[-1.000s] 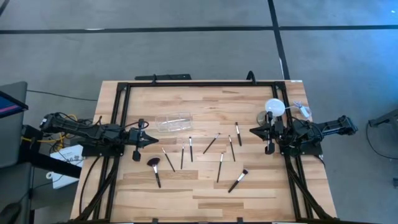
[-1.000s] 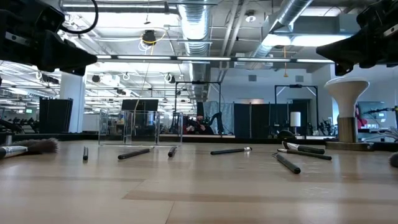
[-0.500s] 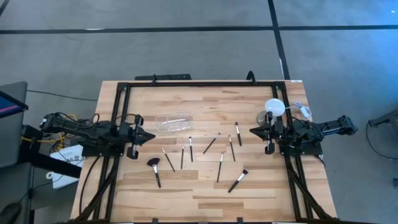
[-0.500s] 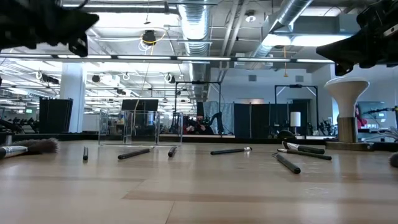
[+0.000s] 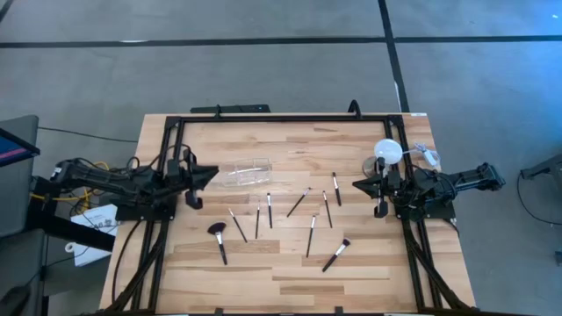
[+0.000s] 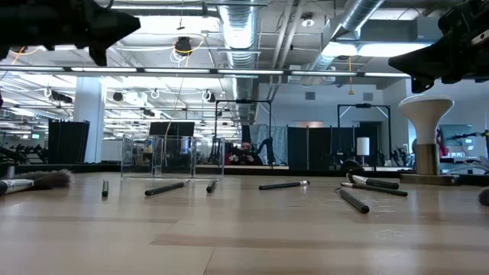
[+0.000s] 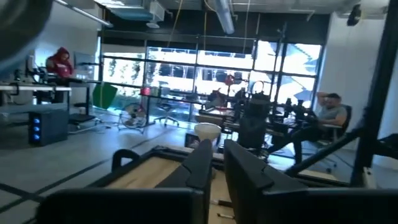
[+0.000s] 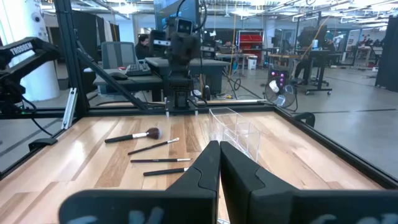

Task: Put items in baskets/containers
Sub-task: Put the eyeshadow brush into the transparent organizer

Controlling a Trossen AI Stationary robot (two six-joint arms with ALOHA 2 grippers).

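Several slim makeup brushes (image 5: 269,211) lie flat and scattered on the wooden table, one with a fluffy head (image 5: 217,230) nearest the left arm. The clear container (image 5: 246,172) stands on the table beyond them; the low view shows it (image 6: 172,156) upright. My left gripper (image 5: 211,174) hangs raised over the table's left side, just left of the container, pointing toward the right edge and tipped upward. Its fingers (image 7: 202,165) stand slightly apart with nothing between them. My right gripper (image 5: 356,184) waits shut and level at the right side, holding nothing (image 8: 218,149).
A white flared lamp on a stand (image 5: 388,152) stands at the far right beside the right arm. A black frame (image 5: 263,118) runs along the table's far and side edges. Bare wood lies near the front edge (image 5: 281,285).
My left gripper has risen higher above the tabletop and tipped its fingers upward, swinging a little toward the far edge, closer to the container's left end. The brushes, the container and the right arm have kept still.
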